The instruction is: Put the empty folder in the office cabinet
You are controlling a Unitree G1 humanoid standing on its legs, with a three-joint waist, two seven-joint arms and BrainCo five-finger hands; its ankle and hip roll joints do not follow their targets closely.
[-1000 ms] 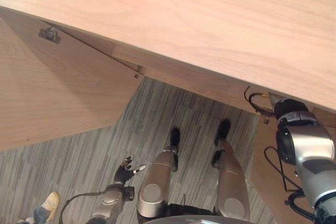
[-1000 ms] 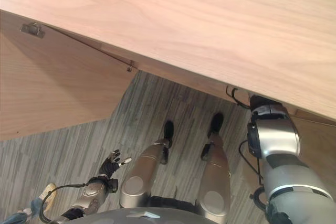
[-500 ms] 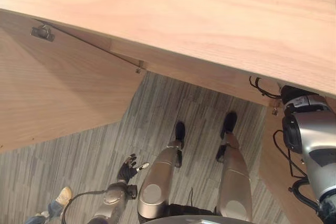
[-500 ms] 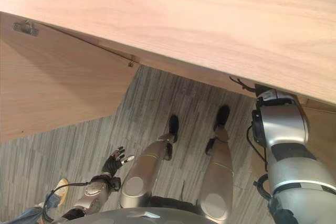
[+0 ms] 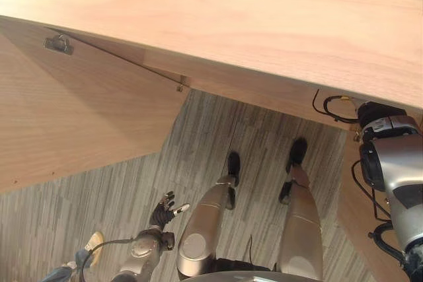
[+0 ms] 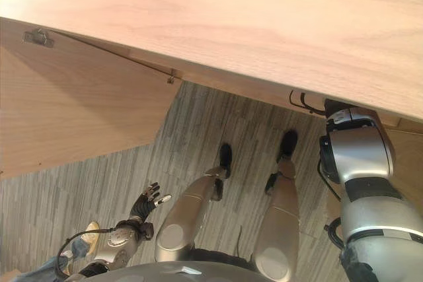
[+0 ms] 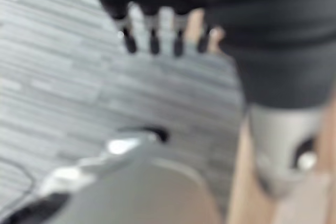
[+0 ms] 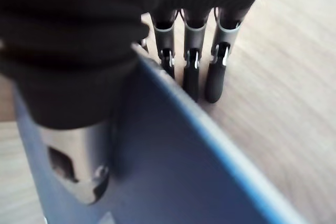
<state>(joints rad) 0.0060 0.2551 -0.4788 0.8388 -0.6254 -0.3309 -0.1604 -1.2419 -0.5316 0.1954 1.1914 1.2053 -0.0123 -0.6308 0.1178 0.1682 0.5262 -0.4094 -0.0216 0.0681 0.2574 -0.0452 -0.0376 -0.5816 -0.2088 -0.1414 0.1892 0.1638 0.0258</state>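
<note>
1. Left hand (image 5: 161, 214) hung low beside the body over the grey striped carpet (image 5: 218, 130), fingers relaxed and spread, carrying nothing. A person's tan shoe (image 5: 96, 241) sat on the carpet just behind it.
2. Right hand (image 8: 191, 66) showed in its wrist view opening around the blue folder (image 8: 173, 166): fingers down one face, thumb on the other, the hand still over the top edge. The folder sat against the palm, with a light wood surface behind it.
3. In the head views the right arm reached under the wooden cabinet top (image 5: 251, 24); hand and folder were hidden beneath it there.
4. Open cabinet door (image 5: 73, 123) stood out to the robot's left, with a metal catch (image 5: 58, 44) near its upper corner.
5. Judgement: letting go of the folder was under way. To do it well, open the fingers clear of both faces, draw the hand back without dragging the folder, and watch its edge against the frame.
6. No readable writing or label on the folder or cabinet.
</note>
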